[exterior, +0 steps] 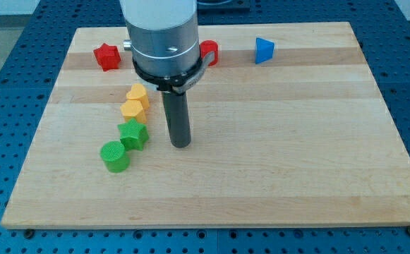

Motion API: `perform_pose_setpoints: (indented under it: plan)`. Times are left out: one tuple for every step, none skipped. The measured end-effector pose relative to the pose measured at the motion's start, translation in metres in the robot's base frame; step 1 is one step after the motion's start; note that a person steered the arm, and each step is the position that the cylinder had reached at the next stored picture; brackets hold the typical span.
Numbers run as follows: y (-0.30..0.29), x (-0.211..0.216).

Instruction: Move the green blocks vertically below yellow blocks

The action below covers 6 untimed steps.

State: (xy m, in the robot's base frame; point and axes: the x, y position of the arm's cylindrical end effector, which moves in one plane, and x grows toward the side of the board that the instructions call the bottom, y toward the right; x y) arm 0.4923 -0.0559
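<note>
Tip (181, 144) just rt of green star (133, 133).

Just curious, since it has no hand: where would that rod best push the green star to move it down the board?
My tip can't grip. I'd probably press the green star on its upper-right flank, coming from the view's right where my tip stands. The yellow blocks crowd its top.

Single camera only, no second view to overlap. Sits high beyond board's near long edge, looks down at slant toward far edge. Mid distance: whole wooden board (275, 162) in frame, blue perforated table (0, 42) showing round it. Arm housing (161, 32) enters from view's top, cropped by frame.
</note>
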Motion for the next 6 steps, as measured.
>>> perform_pose_setpoints:
  plan:
    - [-0.015,-0.003]
    - [-0.041,-0.005]
    - [-0.06,-0.005]
    - [-0.065,-0.005]
    - [-0.065,-0.004]
    - [-0.034,0.002]
